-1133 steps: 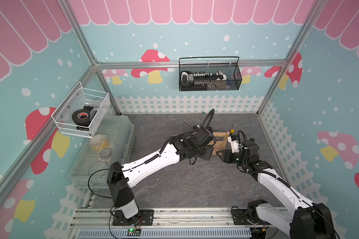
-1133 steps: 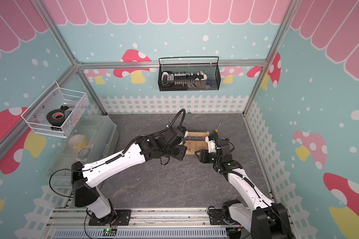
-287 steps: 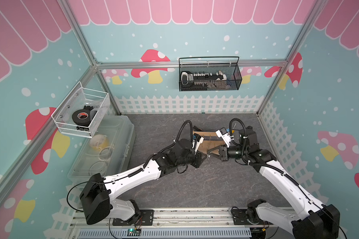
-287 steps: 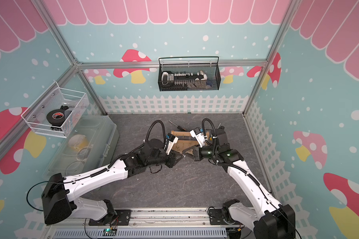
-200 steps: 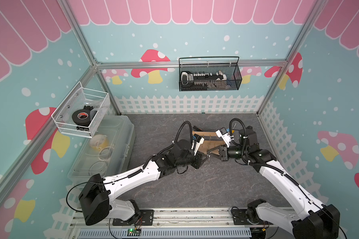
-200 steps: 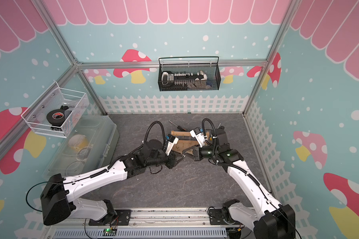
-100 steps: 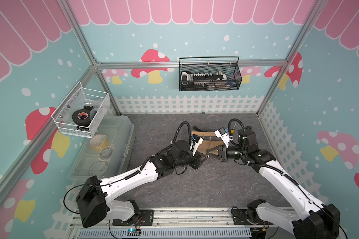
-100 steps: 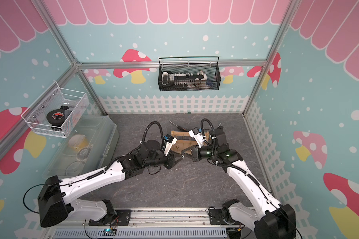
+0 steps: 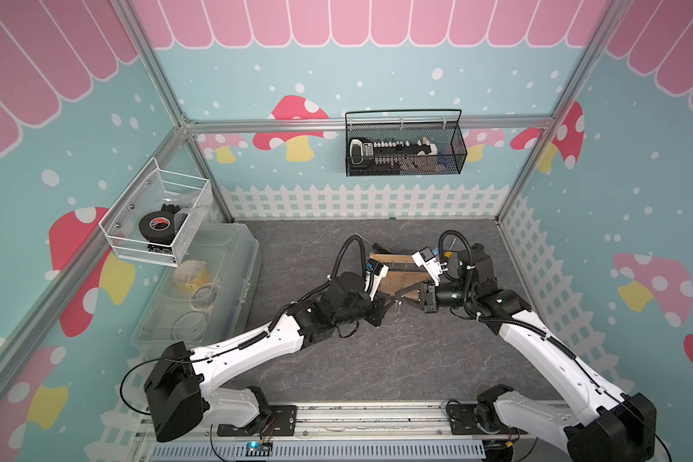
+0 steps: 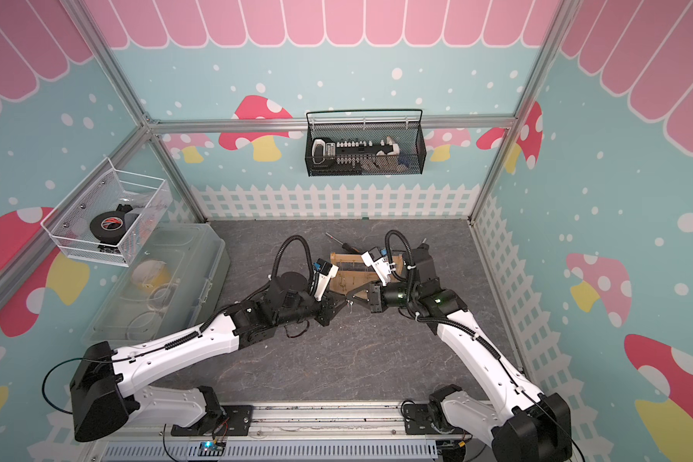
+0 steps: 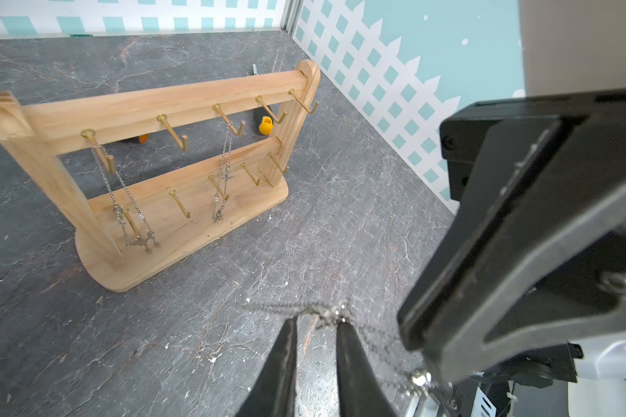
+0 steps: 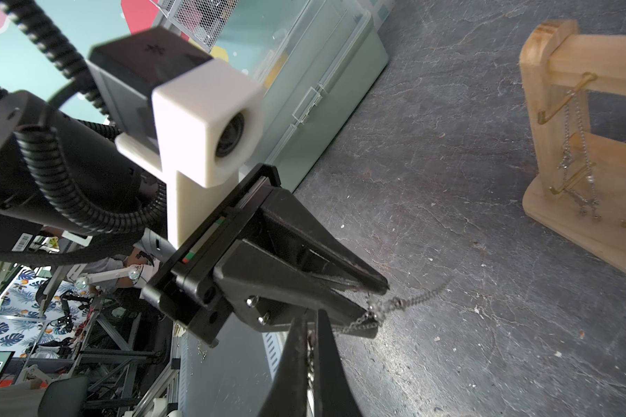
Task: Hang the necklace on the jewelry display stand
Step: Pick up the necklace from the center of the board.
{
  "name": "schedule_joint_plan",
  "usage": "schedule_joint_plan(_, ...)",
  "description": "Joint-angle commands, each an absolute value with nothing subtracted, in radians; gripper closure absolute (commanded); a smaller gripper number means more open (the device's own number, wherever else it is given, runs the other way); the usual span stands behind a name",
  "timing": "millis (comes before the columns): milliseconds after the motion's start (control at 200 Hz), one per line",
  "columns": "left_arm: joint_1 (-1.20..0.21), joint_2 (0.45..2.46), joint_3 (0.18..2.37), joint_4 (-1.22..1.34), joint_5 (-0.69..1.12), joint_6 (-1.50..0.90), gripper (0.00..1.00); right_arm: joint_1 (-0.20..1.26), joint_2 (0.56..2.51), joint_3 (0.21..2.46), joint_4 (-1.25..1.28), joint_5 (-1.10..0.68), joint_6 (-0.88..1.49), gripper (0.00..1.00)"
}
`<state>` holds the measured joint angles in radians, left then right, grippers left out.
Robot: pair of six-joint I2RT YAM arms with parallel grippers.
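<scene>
The jewelry display stand [image 11: 181, 104] stands upright on the dark marbled bench [image 11: 87, 343], a little right of centre and toward the far side, with its flat rounded base resting flat on the surface. Two silver chains [image 11: 123, 202] already hang from gold pegs [image 11: 174, 133] on its upper bar: one by the end post and one nearer the middle. On the near side of the stand, apart from it and above the bench, both arms meet tip to tip. The right gripper [image 12: 309, 317] is closed on the necklace [image 11: 326, 313], a thin silver chain pinched between its fingers. From there the chain runs across to the left gripper [image 11: 317, 325], whose jaws stand only narrowly apart. A bunched bit of chain sits at the tips of its fingers [image 11: 291, 328], and a short tail sticks out past them. Whether those jaws actually press on the chain cannot be told. The necklace touches neither the stand nor any peg. A clear plastic box [image 9: 201, 288] sits at the left edge of the bench, well apart from the arms.
</scene>
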<state>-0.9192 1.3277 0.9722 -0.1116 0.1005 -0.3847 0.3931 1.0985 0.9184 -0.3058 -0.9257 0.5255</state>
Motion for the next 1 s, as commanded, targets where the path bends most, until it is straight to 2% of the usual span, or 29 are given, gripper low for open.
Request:
schedule_joint_plan(0, -0.932, 1.312, 0.951, -0.092, 0.094, -0.361, 0.82, 0.399, 1.105, 0.921, -0.287, -0.943, 0.537, 1.0)
schedule_joint_plan(340, -0.937, 1.314, 0.939, -0.097, 0.08, -0.36, 0.86, 0.399, 1.108, 0.931, -0.28, -0.943, 0.544, 1.0)
schedule_joint_plan(555, -0.937, 1.314, 0.938, -0.103, 0.121, -0.358, 0.77, 0.4, 1.109, 0.934, -0.27, -0.945, 0.546, 1.0)
schedule_joint_plan(996, -0.937, 1.31, 0.933, -0.11, 0.106, -0.354, 0.75, 0.407, 1.117, 0.936, -0.255, -0.947, 0.555, 1.0)
